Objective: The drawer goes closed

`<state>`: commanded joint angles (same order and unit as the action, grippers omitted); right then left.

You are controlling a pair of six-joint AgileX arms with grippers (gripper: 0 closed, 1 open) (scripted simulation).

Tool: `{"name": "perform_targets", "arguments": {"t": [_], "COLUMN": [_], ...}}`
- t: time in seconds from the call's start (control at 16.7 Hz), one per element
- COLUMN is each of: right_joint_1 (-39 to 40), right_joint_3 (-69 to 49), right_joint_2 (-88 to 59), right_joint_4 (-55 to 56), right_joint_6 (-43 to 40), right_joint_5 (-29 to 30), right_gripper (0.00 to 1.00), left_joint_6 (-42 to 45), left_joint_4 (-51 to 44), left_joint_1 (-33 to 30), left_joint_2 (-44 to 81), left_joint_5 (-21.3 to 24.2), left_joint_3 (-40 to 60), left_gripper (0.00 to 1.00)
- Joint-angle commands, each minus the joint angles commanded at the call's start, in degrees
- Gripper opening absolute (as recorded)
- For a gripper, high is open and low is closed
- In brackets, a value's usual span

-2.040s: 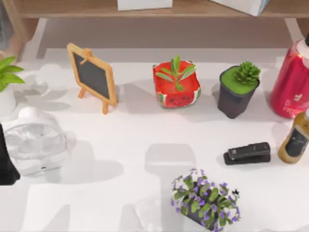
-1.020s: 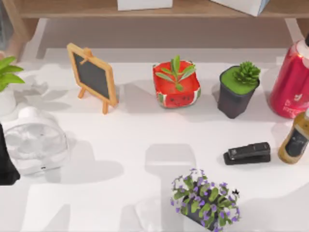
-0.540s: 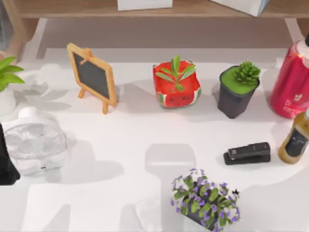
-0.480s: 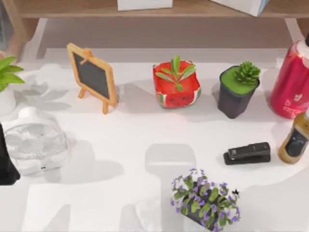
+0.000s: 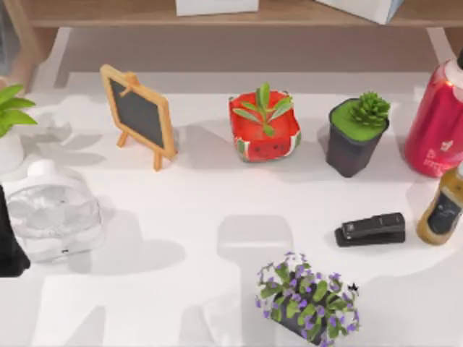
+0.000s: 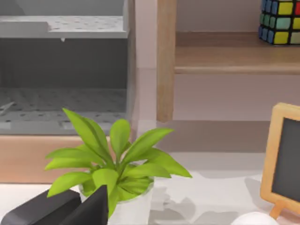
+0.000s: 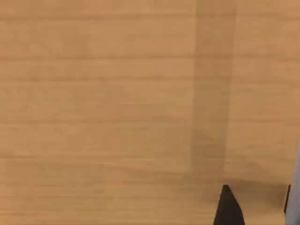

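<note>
I cannot pick out the drawer with certainty. In the right wrist view a wood-grain panel [image 7: 117, 108] with a vertical seam stands close ahead. One dark fingertip [image 7: 228, 208] of my right gripper shows in front of its lower part. In the left wrist view a grey perforated compartment [image 6: 61, 103] with a wooden front board [image 6: 28, 159] stands behind a leafy potted plant [image 6: 112, 164]. The dark fingers [image 6: 89, 211] of my left gripper sit just before that plant. My left arm [image 5: 7, 246] rests at the table's left edge in the top view.
On the white table stand a small white fan [image 5: 51, 213], a chalkboard easel [image 5: 137, 116], a watermelon pot [image 5: 264, 134], a dark succulent pot [image 5: 354, 137], a red bottle [image 5: 438, 123], a yellow bottle [image 5: 441, 210], a black stapler [image 5: 370, 229] and purple flowers [image 5: 307, 300]. A wooden shelf [image 6: 234, 54] holds a puzzle cube [image 6: 280, 21].
The fan's face flickers between clear and solid. Nothing else has visibly moved.
</note>
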<state>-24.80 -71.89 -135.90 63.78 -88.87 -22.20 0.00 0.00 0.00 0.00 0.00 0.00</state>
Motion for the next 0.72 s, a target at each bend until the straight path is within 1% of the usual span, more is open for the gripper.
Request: {"name": "perform_targets", "arguments": {"t": [0.36,0.42,0.72], "right_joint_1": [0.0,0.0,0.0], "right_joint_3": [0.0,0.0,0.0], "right_joint_2": [0.0,0.0,0.0], "right_joint_4": [0.0,0.0,0.0], "right_joint_6": [0.0,0.0,0.0], "right_joint_5": [0.0,0.0,0.0], "right_gripper": [0.98,1.0,1.0], "left_joint_6": [0.0,0.0,0.0], "left_joint_4": [0.0,0.0,0.0], "left_joint_1": [0.0,0.0,0.0], "left_joint_2": [0.0,0.0,0.0], "left_joint_5": [0.0,0.0,0.0], "left_joint_3": [0.0,0.0,0.0], "left_gripper": [1.0,1.0,1.0]}}
